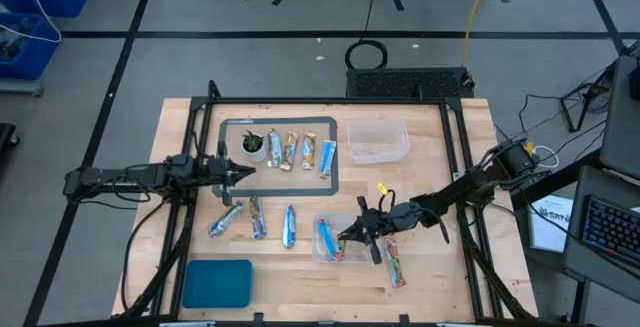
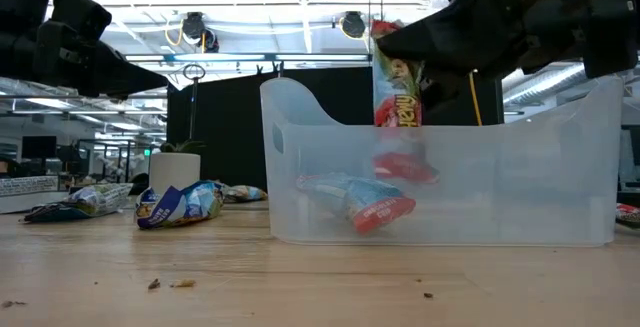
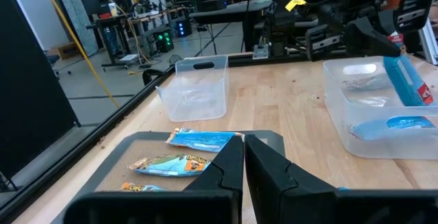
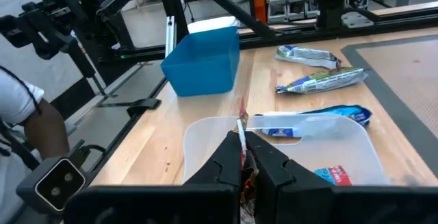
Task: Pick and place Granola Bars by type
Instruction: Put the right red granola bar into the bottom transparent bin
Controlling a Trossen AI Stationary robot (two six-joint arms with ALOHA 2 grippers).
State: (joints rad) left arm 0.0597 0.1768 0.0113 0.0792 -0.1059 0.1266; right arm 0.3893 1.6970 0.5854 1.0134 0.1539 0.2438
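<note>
My right gripper (image 1: 351, 233) is over the near clear bin (image 1: 318, 252), shut on a red and green granola bar (image 2: 397, 92) that hangs into it. One other bar lies on the bin's floor. Several bars (image 1: 301, 151) lie flat on the grey mat (image 1: 232, 124) beside a white cup with green (image 1: 253, 145). Three bars (image 1: 257, 217) lie on the wood left of the bin and one (image 1: 395, 263) to its right. My left gripper (image 1: 247, 174) hovers shut at the mat's near left edge, holding nothing. My right gripper pinches the bar's upper end (image 4: 241, 129) between its two fingers, on the wrapper's flat faces. The fingers come nearly level from the table's right. The bar hangs upright below them, its lower part (image 2: 400, 117) inside the bin's walls, above the bar on the floor.
A second clear bin (image 1: 377, 142) stands at the far side, right of the mat. A blue bin (image 1: 218, 282) sits at the near left corner. Bare wood lies between the two clear bins. A person's sleeve (image 4: 20, 114) shows beyond the table.
</note>
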